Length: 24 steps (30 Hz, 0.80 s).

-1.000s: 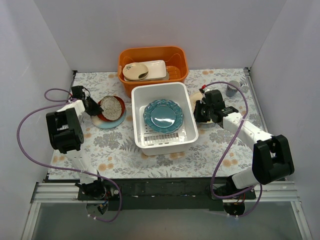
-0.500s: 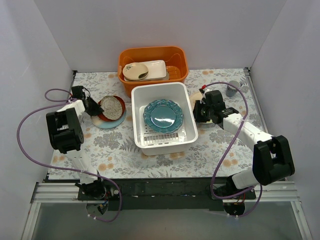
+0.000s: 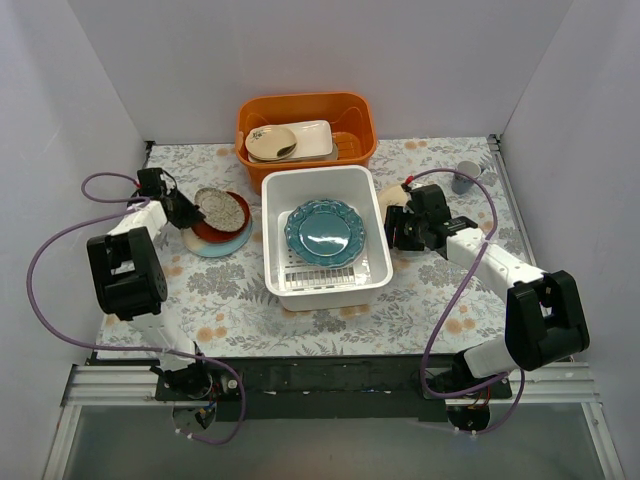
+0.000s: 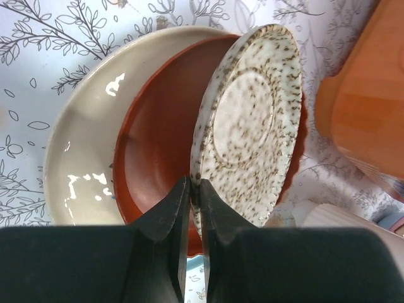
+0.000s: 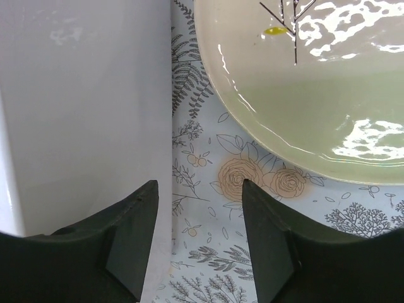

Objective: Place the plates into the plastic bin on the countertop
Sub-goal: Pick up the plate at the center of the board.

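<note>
Speckled plate pinched at rim by left claw, right claw spread: lift clear of red plate, carry flat over bin wall.

left arm folded back at far left, left hand fingers pinched on speckled plate rim, right arm stretched forward-left, right hand low, fingers spread apart
</note>
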Each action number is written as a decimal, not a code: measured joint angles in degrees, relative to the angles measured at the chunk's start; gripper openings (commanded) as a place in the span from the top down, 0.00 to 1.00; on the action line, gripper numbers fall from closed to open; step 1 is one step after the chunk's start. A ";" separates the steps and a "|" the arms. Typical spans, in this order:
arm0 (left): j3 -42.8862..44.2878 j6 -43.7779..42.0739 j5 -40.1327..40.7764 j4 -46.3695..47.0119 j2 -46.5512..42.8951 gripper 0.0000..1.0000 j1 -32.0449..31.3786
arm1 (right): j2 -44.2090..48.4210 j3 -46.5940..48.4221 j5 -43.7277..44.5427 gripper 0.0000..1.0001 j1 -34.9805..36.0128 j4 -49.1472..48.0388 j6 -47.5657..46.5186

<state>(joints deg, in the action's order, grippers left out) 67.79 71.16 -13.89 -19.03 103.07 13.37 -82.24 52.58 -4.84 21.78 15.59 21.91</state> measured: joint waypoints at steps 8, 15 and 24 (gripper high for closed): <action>-2.01 -0.02 0.02 0.02 -5.01 1.00 -0.02 | 0.02 -1.49 0.35 0.28 -1.79 0.02 -0.76; -2.95 0.02 -0.09 1.18 -9.88 1.00 -0.04 | 0.02 -2.78 0.33 0.28 -3.41 0.46 -1.18; -5.27 0.17 -0.20 1.95 -12.33 1.00 -0.04 | 0.04 -2.78 0.13 0.27 -3.78 0.39 -1.38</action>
<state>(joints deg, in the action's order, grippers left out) 62.52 71.33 -14.09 -17.08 90.74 13.32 -82.19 49.80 -4.71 18.00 15.99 20.53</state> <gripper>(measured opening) 0.086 0.724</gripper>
